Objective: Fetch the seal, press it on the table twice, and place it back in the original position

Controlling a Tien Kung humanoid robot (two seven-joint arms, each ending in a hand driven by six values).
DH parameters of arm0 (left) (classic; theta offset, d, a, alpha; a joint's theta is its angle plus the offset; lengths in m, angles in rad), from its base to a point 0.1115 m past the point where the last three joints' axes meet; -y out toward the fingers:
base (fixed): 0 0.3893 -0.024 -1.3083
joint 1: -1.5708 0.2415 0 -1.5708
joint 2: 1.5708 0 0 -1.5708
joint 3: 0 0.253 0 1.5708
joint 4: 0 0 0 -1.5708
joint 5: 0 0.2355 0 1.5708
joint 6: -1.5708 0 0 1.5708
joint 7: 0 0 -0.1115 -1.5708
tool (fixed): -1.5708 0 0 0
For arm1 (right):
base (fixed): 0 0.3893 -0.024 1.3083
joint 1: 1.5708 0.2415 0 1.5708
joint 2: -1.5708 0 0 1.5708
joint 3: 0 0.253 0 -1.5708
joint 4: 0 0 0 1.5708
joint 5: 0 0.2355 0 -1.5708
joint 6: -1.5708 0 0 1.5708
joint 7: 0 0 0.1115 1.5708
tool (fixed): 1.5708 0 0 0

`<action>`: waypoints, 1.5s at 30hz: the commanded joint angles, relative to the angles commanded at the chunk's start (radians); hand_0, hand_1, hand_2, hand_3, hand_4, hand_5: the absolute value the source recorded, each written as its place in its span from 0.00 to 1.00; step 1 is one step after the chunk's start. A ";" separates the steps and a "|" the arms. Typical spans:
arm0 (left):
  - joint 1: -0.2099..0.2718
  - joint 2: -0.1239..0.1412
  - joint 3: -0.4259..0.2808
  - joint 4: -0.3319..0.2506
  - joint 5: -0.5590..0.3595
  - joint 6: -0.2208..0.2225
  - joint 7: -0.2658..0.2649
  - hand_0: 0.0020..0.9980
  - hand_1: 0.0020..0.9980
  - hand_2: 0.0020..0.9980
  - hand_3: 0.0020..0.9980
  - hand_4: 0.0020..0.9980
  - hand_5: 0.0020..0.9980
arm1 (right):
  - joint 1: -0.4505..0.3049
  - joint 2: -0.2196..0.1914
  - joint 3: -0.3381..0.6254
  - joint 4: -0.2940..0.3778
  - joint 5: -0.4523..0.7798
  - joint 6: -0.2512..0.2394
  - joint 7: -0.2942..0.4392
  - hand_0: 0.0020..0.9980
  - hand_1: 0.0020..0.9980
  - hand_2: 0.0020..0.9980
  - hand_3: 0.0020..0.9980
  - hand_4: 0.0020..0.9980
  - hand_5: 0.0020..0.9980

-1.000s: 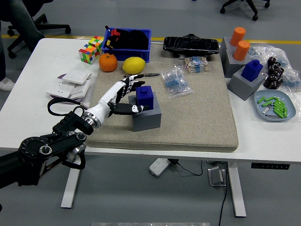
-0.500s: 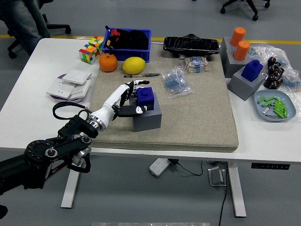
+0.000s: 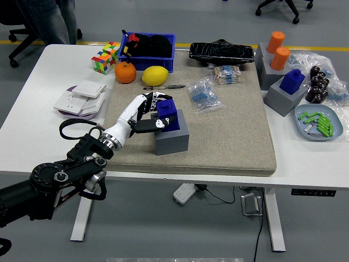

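Note:
A blue seal [image 3: 169,113] stands in a grey block holder [image 3: 173,138] near the middle left of the beige mat [image 3: 229,136]. My left hand [image 3: 151,113] comes in from the lower left and its white fingers are wrapped around the seal's left side, with the thumb at the front. The seal leans slightly and still sits in the holder. My right arm is out of view.
An orange [image 3: 125,72], a lemon [image 3: 155,75], a pen [image 3: 163,87] and a blue bin [image 3: 148,50] lie behind the hand. Plastic bags [image 3: 203,95] lie to the right. A second blue seal in a grey holder [image 3: 288,90], orange cylinders [image 3: 278,50] and a tray [image 3: 318,123] stand far right.
My left hand has closed in on the blue seal from the left and its fingers now wrap it. The seal has tipped slightly in its holder.

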 joint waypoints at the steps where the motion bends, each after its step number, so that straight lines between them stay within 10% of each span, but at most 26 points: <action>1: 0.000 0.000 0.000 0.000 -0.001 0.001 -0.001 0.66 0.52 0.48 0.61 0.63 0.00 | 0.000 0.000 -0.001 0.000 0.000 0.000 0.000 0.72 0.68 0.64 0.61 0.71 0.51; 12: 0.002 0.010 -0.027 -0.009 -0.003 0.006 -0.019 0.66 0.52 0.48 0.60 0.63 0.00 | 0.001 -0.001 -0.006 0.000 0.002 0.000 0.000 0.72 0.68 0.64 0.61 0.71 0.51; 20: 0.010 0.080 -0.138 -0.084 0.028 0.012 -0.032 0.66 0.51 0.47 0.60 0.62 0.00 | 0.001 -0.001 -0.005 0.000 0.000 0.000 0.000 0.72 0.68 0.64 0.61 0.71 0.51; 27: 0.016 0.124 -0.126 0.017 0.007 0.012 -0.032 0.65 0.51 0.47 0.60 0.62 0.00 | -0.004 0.000 -0.001 0.001 -0.001 -0.001 0.001 0.72 0.68 0.64 0.61 0.71 0.51; 45: 0.059 0.050 0.032 0.250 -0.132 -0.021 -0.020 0.66 0.52 0.47 0.60 0.62 0.00 | -0.004 0.006 0.005 0.001 -0.002 -0.001 0.001 0.72 0.68 0.64 0.61 0.71 0.51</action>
